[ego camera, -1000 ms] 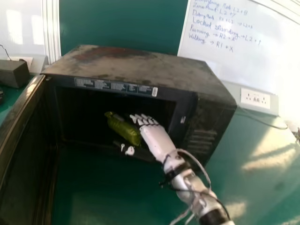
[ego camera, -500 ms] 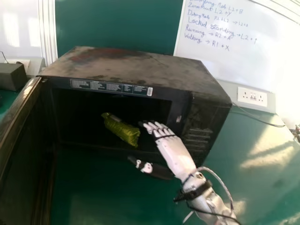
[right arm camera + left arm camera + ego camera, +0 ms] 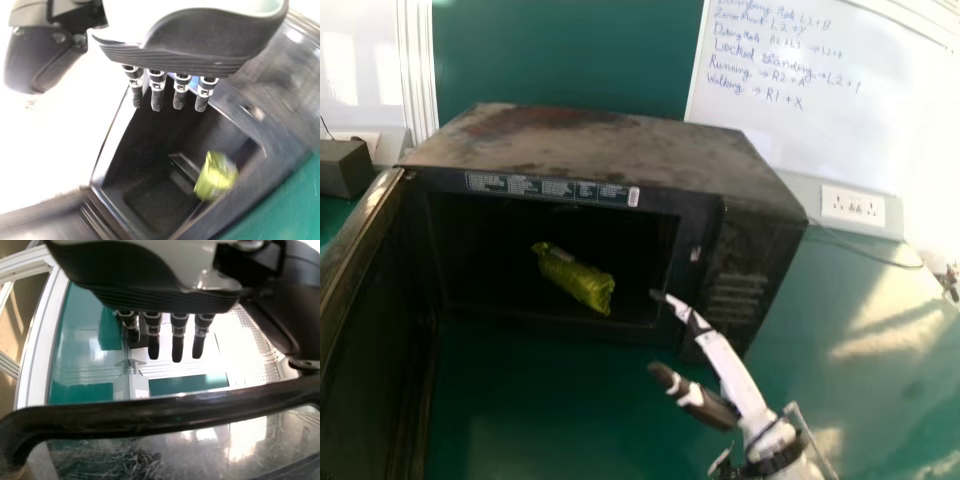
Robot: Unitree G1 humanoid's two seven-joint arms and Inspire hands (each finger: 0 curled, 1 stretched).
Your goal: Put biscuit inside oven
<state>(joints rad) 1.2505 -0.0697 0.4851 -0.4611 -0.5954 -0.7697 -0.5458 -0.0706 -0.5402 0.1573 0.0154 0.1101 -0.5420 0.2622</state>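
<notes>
Left robot hand [image 3: 150, 295], left wrist view, fingers straight. Yellow-green shiny plastic biscuit packet [image 3: 577, 279], left of centre, inside black boxy metal oven [image 3: 610, 150]; probably light, slippery, crushable, grip mid-length gently. Right robot hand [image 3: 733, 372], lower right, fingers and thumb apart, empty.

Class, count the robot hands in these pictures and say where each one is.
2. The right hand is in front of the microwave oven, toward its right side; the left hand is beside the dark, curved handle.
</notes>
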